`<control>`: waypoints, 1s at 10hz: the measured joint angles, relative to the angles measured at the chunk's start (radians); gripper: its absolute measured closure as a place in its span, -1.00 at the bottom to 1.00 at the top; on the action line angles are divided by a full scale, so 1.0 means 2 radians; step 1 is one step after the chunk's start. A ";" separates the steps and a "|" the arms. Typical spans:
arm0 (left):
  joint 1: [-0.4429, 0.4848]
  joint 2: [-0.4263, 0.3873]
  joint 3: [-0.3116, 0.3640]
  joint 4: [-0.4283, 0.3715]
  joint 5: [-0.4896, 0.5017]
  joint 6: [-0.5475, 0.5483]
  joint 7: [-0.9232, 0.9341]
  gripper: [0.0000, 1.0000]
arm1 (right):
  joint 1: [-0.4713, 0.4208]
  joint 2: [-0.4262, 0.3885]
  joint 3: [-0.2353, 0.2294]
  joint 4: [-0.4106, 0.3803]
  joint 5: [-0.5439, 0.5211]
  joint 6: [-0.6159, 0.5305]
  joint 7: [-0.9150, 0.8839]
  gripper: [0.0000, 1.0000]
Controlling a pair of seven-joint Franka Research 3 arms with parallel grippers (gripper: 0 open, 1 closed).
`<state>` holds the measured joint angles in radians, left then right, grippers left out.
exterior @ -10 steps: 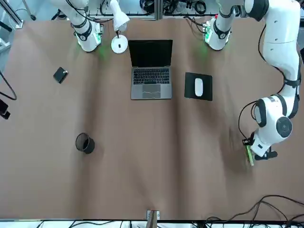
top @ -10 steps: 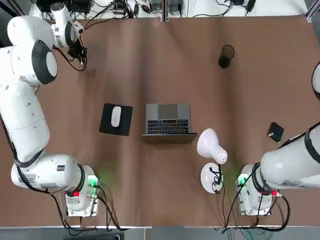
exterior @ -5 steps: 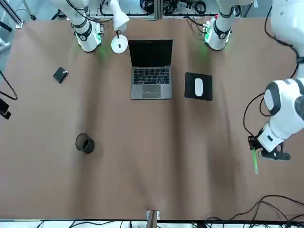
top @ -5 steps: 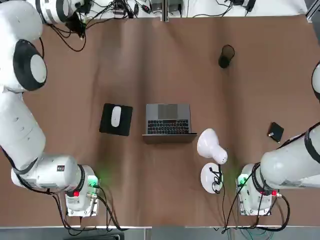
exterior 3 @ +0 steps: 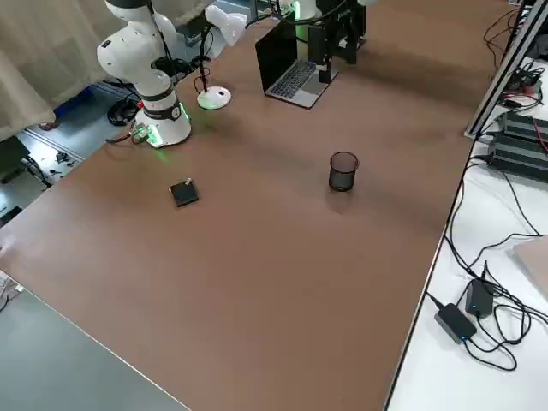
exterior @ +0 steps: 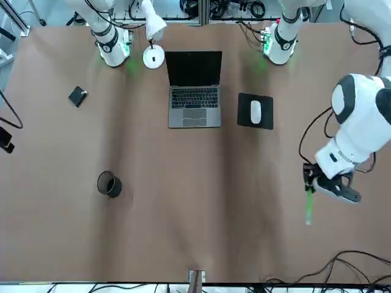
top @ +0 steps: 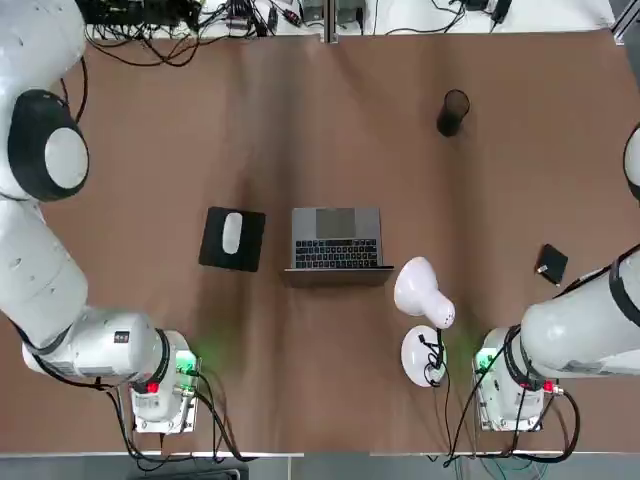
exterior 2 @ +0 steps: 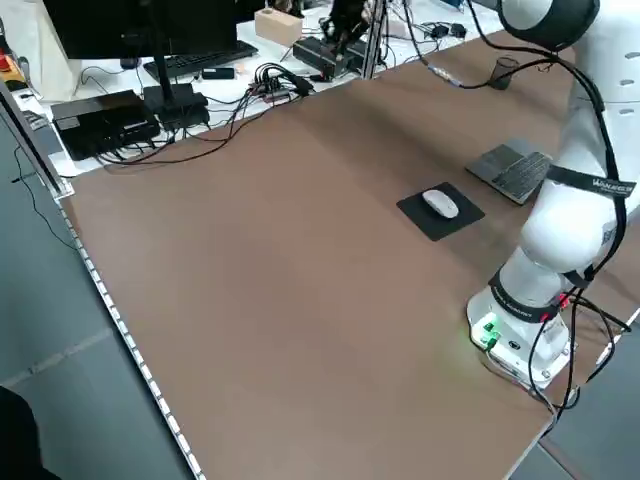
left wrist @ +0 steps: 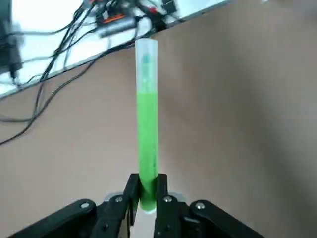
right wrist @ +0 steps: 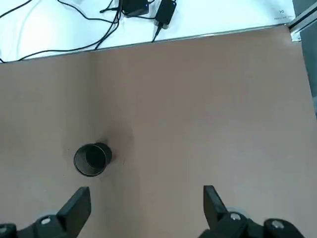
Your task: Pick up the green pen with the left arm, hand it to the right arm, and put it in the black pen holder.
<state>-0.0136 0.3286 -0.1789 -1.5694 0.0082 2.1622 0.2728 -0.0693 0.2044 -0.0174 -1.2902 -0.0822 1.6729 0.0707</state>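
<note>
The green pen [exterior: 309, 207] hangs in the air over the far left part of the table, pinched at one end by my left gripper [exterior: 311, 180], which is shut on it. In the left wrist view the green pen [left wrist: 147, 119] sticks straight out from between the left gripper [left wrist: 147, 198] fingers. The black pen holder [top: 452, 112] stands upright at the far right of the table. My right gripper [right wrist: 143, 206] is open and hovers high above the table, with the black pen holder [right wrist: 91, 159] below it and off to one side.
An open laptop [top: 337, 238] sits mid-table, with a white mouse on a black pad [top: 231, 233] to its left. A white desk lamp [top: 424, 300] stands near the right arm's base, and a small black gadget [top: 551, 264] lies at the right. Cables run along the far edge.
My left gripper has lifted with the green pen and left the top view. In the front view it has shifted a little toward the table's middle. The right gripper has not moved.
</note>
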 joint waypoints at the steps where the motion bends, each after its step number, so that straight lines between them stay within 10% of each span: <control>1: 0.000 -0.003 -0.021 0.006 0.000 -0.007 0.020 0.64 | 0.001 0.001 0.002 -0.002 0.000 -0.001 0.000 -1.00; 5: -0.018 -0.006 -0.094 0.014 0.007 -0.050 0.076 0.64 | 0.033 0.017 0.007 -0.006 0.001 0.000 0.010 -1.00; 10: -0.137 0.024 -0.099 0.051 0.069 -0.068 0.081 0.64 | 0.152 0.035 0.013 -0.007 0.011 -0.025 0.225 -1.00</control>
<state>-0.2879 0.3775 -0.3762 -1.4684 0.1466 2.0258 0.4344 0.2338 0.2749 0.0079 -1.3047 -0.0599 1.6229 0.5214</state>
